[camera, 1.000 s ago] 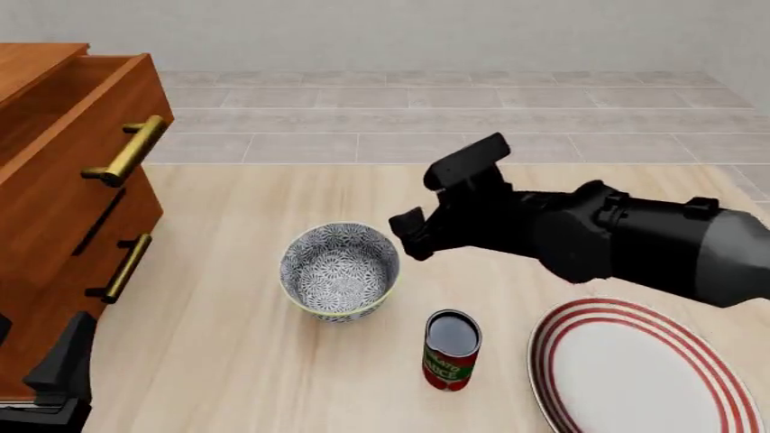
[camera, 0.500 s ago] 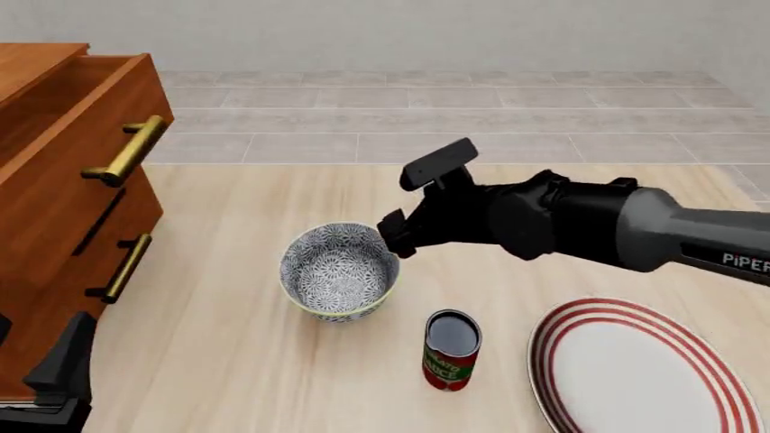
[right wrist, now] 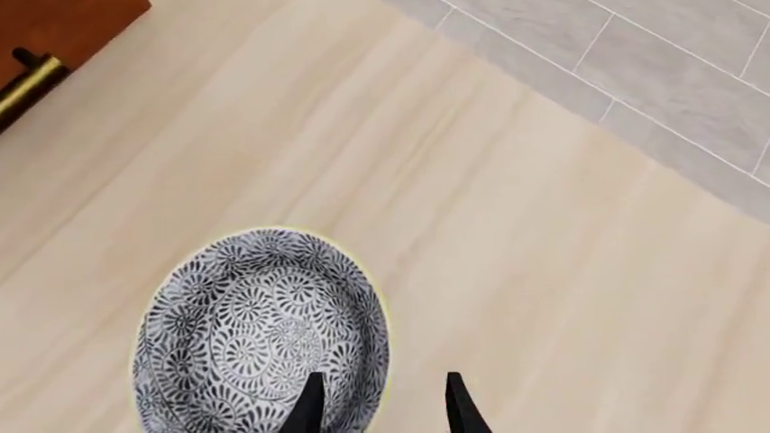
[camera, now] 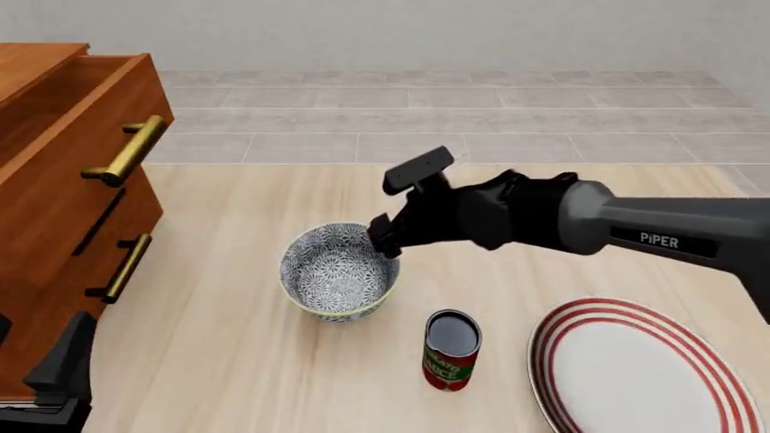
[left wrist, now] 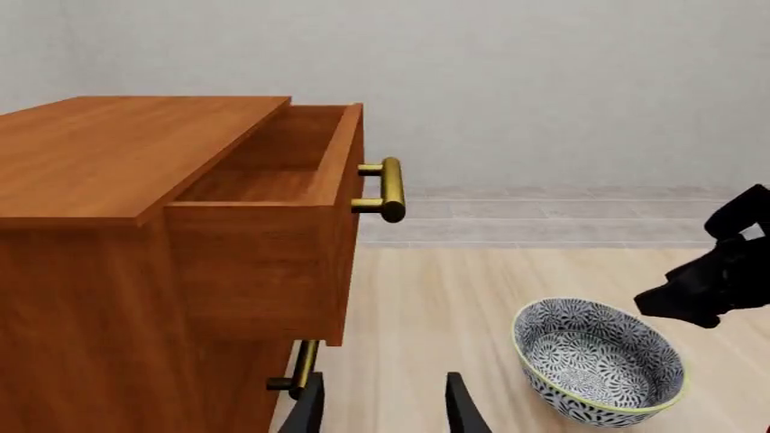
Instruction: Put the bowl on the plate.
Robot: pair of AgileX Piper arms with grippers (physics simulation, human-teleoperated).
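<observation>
— Where is the bowl (camera: 339, 271) sitting?

— It is standing upright on the desk (camera: 241, 361), left of the can (camera: 452, 350) and well apart from the plate (camera: 637, 370) at the front right corner.

— And the right hand (camera: 382, 238)?

— It is hovering over the bowl's right rim, fingers (right wrist: 310, 403) apart — one inside the rim, one outside.

— The left hand (left wrist: 382, 408)?

— It is idling beside the drawer cabinet (camera: 60, 216), fingers spread, holding nothing.
</observation>
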